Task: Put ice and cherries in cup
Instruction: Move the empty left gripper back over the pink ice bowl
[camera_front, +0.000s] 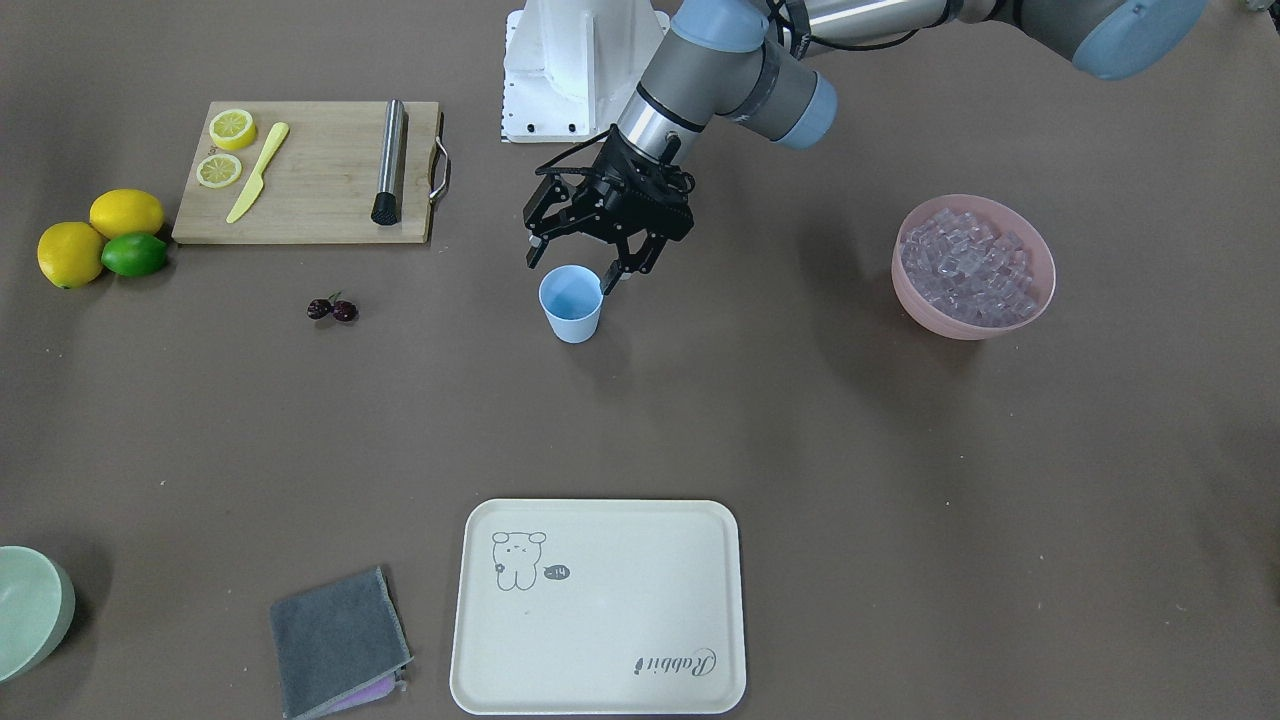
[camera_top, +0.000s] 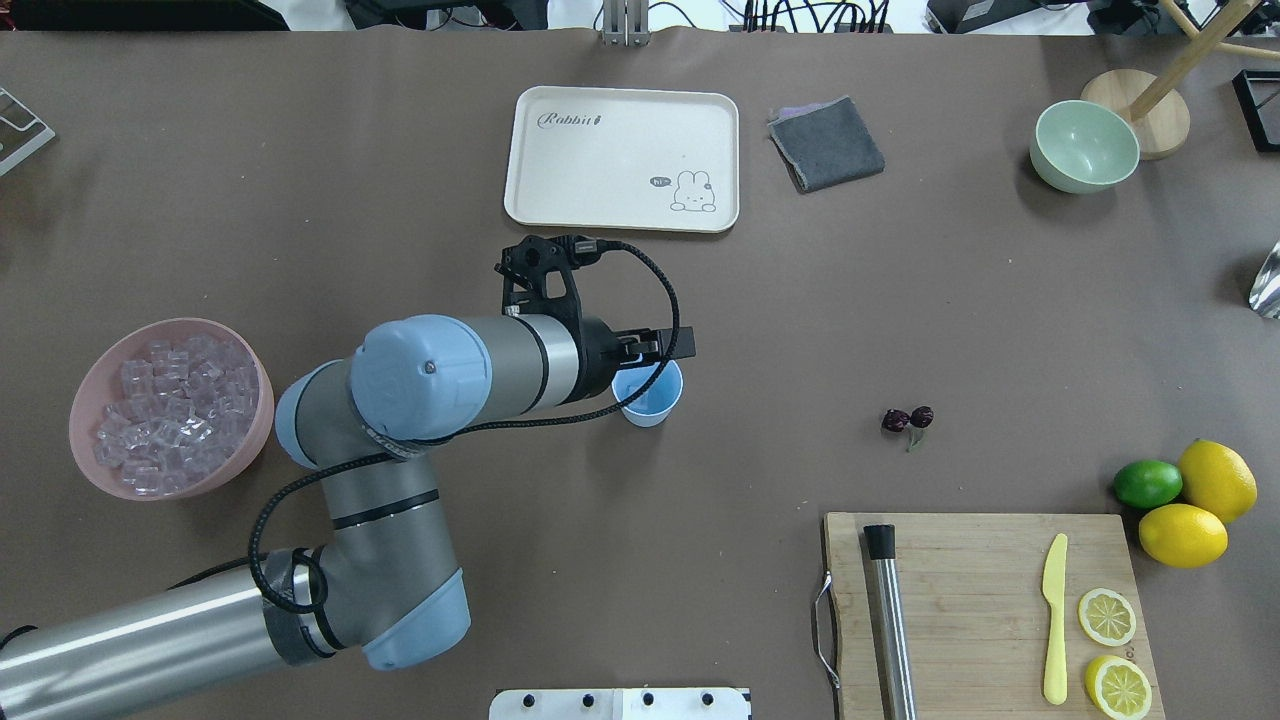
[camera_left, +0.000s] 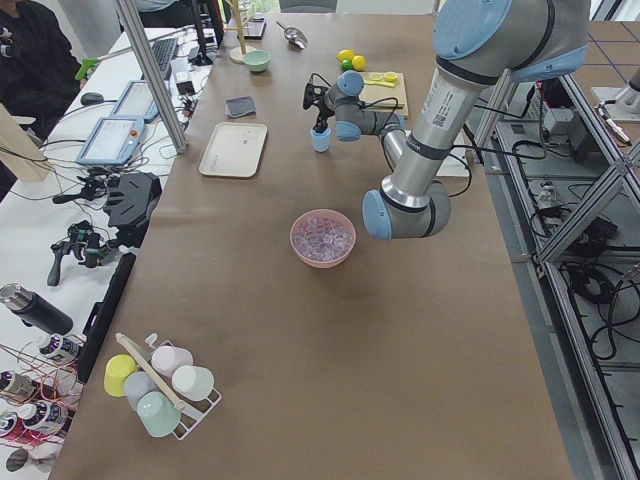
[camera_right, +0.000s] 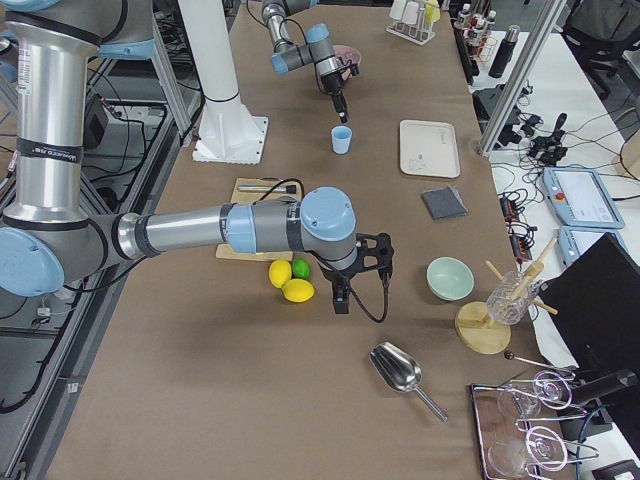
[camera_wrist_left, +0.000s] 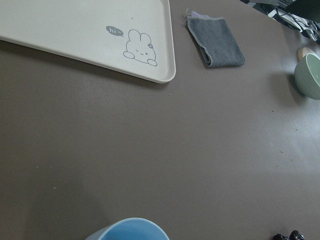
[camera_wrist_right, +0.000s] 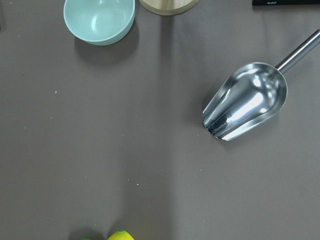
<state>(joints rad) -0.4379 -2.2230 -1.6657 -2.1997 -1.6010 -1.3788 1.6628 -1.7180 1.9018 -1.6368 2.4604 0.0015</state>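
A brown worktop (camera_front: 760, 420) is spreading wide under both arms, with most things sitting toward its edges and the middle lying open. The cup (camera_front: 572, 305) is standing upright near the centre, with bare surface around it on every side. The left pincer (camera_front: 571, 274) is hanging just above the cup's rim, fingers spread wide and gripping nothing. The ice (camera_front: 968, 265) is lying heaped in a pink bowl (camera_front: 925, 312), well apart from the cup on the left arm's side. The cherries (camera_front: 332, 310) are lying on the worktop on the cup's other side, just off the corner of a cutting board (camera_front: 320, 180). A cream tray (camera_front: 600, 680) is sitting by the far edge, opposite the robot. The right pincer (camera_right: 340, 298) is pointing down near the lemons (camera_right: 290, 282), short of a metal scoop (camera_right: 398, 368); its fingers are apart.
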